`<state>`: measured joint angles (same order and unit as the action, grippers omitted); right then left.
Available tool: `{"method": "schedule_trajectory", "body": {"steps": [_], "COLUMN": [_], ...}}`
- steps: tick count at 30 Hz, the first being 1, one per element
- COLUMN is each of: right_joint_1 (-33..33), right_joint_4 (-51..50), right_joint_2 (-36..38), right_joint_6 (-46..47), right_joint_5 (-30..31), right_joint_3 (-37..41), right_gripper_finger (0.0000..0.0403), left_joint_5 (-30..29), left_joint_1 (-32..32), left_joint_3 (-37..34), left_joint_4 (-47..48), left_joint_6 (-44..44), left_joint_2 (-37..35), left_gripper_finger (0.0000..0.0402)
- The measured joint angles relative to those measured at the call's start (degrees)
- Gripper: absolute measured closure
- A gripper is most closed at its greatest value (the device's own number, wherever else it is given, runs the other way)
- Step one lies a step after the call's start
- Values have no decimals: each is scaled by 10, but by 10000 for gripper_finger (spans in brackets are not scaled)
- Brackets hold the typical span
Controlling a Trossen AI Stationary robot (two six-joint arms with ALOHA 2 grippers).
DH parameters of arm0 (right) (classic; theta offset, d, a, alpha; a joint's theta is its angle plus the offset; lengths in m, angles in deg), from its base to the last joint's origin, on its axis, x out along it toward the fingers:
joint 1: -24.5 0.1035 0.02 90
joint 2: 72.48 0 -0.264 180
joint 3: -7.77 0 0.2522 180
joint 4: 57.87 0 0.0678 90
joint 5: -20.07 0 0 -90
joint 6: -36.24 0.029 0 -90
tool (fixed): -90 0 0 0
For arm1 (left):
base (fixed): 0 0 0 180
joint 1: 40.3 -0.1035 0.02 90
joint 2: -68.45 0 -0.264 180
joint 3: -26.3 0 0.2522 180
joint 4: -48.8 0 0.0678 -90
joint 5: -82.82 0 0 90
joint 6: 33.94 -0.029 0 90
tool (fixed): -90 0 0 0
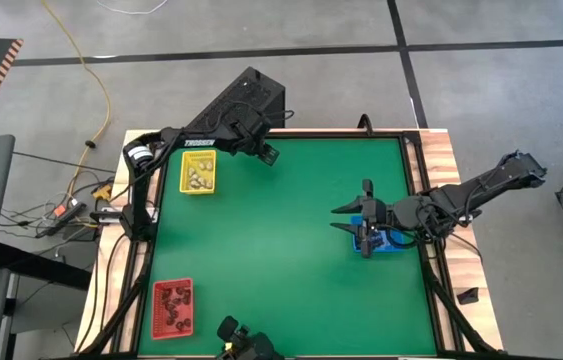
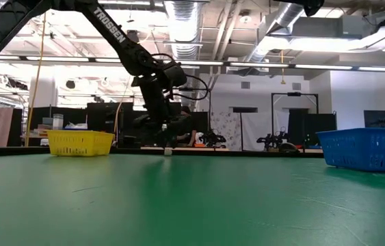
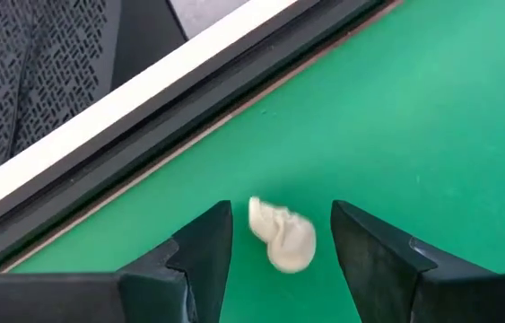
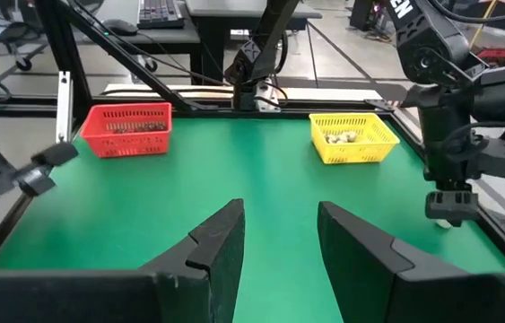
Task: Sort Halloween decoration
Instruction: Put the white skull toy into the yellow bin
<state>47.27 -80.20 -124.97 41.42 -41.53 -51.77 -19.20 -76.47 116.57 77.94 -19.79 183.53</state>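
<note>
A whitish-cream trinket (image 3: 281, 235) lies on the green mat near the table's far edge; it also shows as a small pale speck (image 2: 167, 152) in the low view. My left gripper (image 3: 279, 224) (image 1: 269, 156) slants down over it, open, one finger on each side with a gap to both. The yellow tray (image 1: 198, 171) at the far left holds several cream trinkets. The red tray (image 1: 173, 305) at the near left holds several black ones. My right gripper (image 1: 334, 219) hangs open and empty high over the table's right side, beside the blue tray (image 1: 393, 243).
The table's black far rim and pale wooden edge (image 3: 144, 99) run close behind the trinket. The wide green mat (image 1: 281, 260) between the trays is bare. A dark fixture (image 1: 236, 338) sits at the near edge.
</note>
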Motion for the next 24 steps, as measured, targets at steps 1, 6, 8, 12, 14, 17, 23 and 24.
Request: {"method": "schedule_trajectory", "body": {"steps": [1, 6, 8, 12, 14, 17, 23, 24], "right_joint_1": [1, 16, 24, 30, 31, 30, 30, 30], "right_joint_4": [0, -1, -2, 0, 0, 0, 0, 0], "right_joint_2": [0, 0, 0, -2, -3, -3, -3, -3], "right_joint_6": [6, 9, 9, 9, 9, 9, 9, 9], "right_joint_5": [0, 0, 1, 1, 1, 2, 2, 2], "right_joint_3": [0, 0, 0, 0, 0, 0, 0, 0], "right_gripper_finger": [230, 230, 230, 230, 230, 230, 230, 230], "left_joint_5": [-3, 5, 12, 14, 18, 27, 32, 31], "left_joint_1": [2, 4, 3, 3, 2, 0, 0, 1], "left_joint_3": [0, 1, 2, 1, 1, 1, 1, 1], "left_joint_4": [-4, -10, -9, -9, -8, -7, 16, 22], "left_joint_6": [6, 36, 36, 38, 41, 47, 51, 50], "left_joint_2": [3, 28, 28, 29, 29, 29, 29, 29], "left_gripper_finger": [221, 221, 221, 221, 222, 232, 284, 293]}}
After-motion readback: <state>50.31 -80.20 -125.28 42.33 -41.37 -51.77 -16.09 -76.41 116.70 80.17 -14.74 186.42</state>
